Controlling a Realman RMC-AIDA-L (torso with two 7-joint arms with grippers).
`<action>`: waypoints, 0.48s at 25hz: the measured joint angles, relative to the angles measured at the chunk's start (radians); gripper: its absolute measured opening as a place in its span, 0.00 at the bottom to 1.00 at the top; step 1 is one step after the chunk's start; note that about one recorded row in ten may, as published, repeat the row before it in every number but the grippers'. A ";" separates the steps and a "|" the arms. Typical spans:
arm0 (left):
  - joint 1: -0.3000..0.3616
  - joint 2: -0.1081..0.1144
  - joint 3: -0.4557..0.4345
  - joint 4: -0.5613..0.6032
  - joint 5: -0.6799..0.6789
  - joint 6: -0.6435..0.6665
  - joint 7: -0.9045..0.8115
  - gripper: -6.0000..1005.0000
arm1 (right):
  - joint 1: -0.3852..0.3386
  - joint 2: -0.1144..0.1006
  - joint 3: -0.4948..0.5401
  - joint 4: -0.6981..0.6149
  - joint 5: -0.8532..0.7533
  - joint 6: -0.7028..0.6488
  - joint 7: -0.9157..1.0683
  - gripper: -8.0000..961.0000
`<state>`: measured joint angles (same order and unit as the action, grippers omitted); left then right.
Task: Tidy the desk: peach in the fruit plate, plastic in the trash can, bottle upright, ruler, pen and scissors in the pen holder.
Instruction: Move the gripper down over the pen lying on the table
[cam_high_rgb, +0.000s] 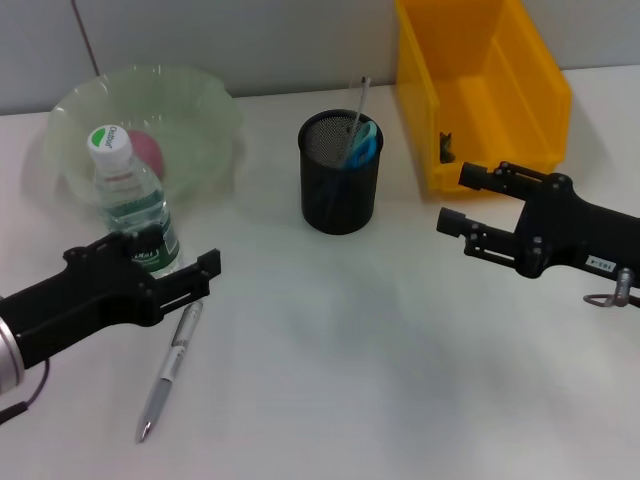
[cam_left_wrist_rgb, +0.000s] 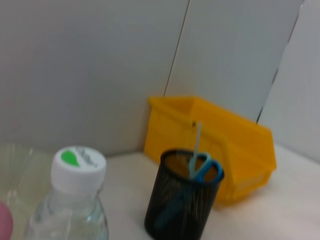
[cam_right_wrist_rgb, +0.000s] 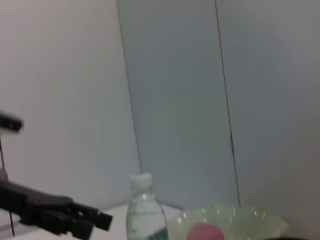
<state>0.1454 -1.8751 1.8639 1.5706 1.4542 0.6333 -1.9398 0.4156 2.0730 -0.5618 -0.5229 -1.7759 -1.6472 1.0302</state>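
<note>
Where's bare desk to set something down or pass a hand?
Widest bare patch: in front of the pen holder, between the pen and the right gripper. A narrower gap lies between fruit plate and pen holder. Crowded on the left: bottle, left gripper and pen sit close together.

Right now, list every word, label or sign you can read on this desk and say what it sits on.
Bottle cap: a green leaf sign with small print beside it, too blurred to read.
Bottle body label: green, print, too small to read.
Right hand: a small white tag on its arm, unreadable.
Pen, pen holder, yellow bin, fruit plate: no text visible.
</note>
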 joint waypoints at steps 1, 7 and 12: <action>0.000 -0.014 -0.035 0.036 0.122 0.039 -0.128 0.79 | 0.002 -0.001 0.000 -0.004 -0.008 0.006 0.001 0.71; -0.032 -0.179 -0.265 0.188 0.685 0.406 -0.496 0.79 | 0.014 -0.001 0.000 -0.015 -0.023 0.032 0.003 0.71; -0.141 -0.188 -0.284 0.264 0.885 0.632 -0.717 0.79 | 0.012 0.000 0.001 -0.041 -0.026 0.039 0.017 0.71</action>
<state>0.0041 -2.0626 1.5796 1.8344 2.3397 1.2652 -2.6570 0.4274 2.0734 -0.5611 -0.5638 -1.8021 -1.6087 1.0472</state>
